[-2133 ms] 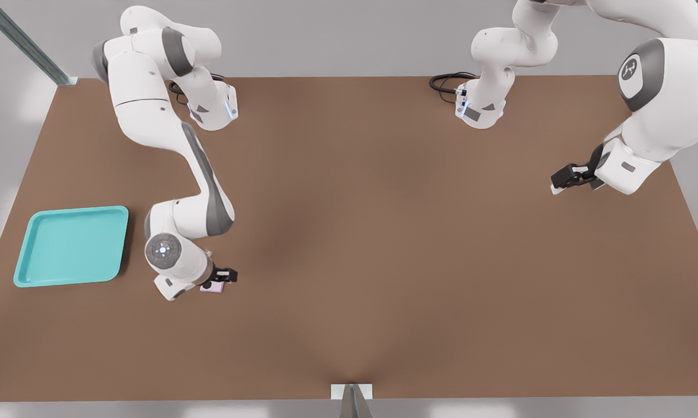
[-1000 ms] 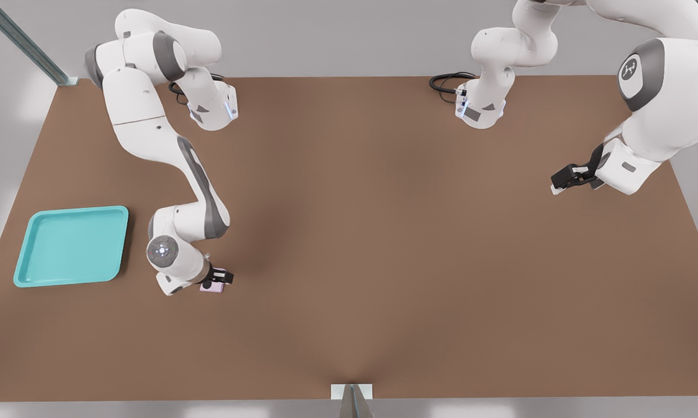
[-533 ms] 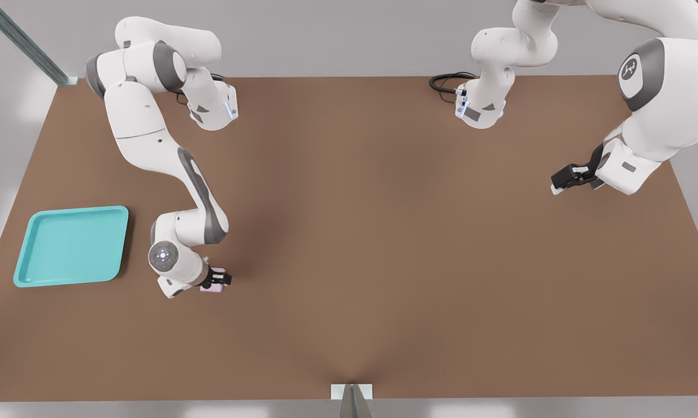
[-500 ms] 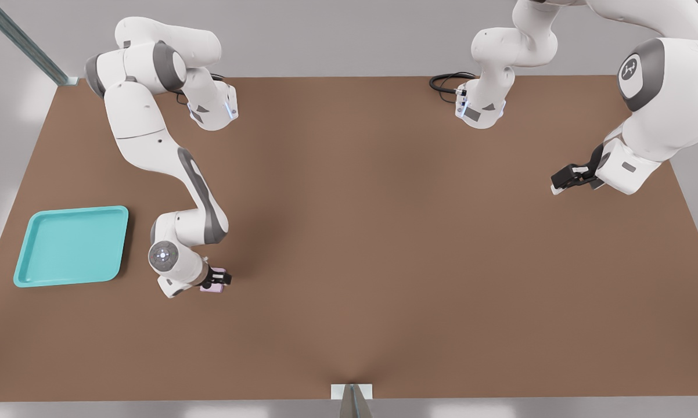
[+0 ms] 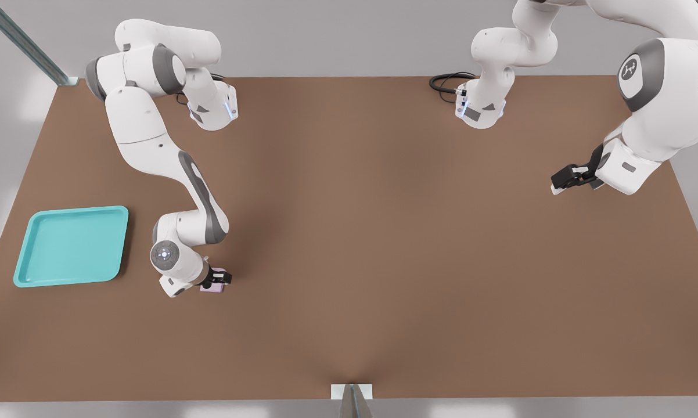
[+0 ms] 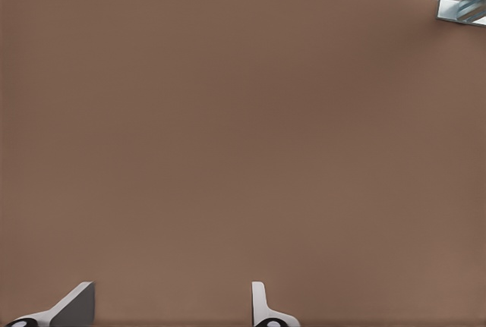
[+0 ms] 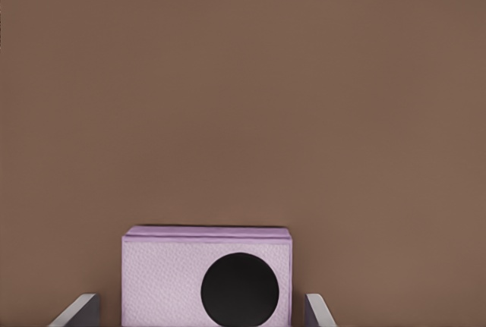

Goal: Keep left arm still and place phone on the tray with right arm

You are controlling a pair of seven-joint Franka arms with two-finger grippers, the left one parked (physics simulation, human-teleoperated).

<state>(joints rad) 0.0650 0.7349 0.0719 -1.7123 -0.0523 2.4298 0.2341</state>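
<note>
Two grey fingertips of the right arm's gripper (image 7: pixel 202 310) stand either side of the phone (image 7: pixel 206 278), each with a sliver of brown table showing between it and the pink case, so the jaws are spread and not yet pinching. That looks deliberate to me: the wrist points straight down over the phone so the fingers can straddle its shorter width and close on the two side edges. In the front view the gripper (image 5: pixel 220 279) sits low over the phone (image 5: pixel 212 287), which lies flat on the table (image 5: pixel 384 244), lens face up. Only one black lens shows in the wrist view.

Out from there, the right arm (image 5: pixel 201 203) bends down from its base at the table's far edge. The tray (image 5: pixel 70 245) lies toward the front view's left of the wrist, near but apart from it, flat and with nothing in it, so the carry should be short once the phone is lifted.

Counting up: one phone, one tray, one working gripper. The phone is on the table, not on the tray, so I'd say the placing is yet to come.
</note>
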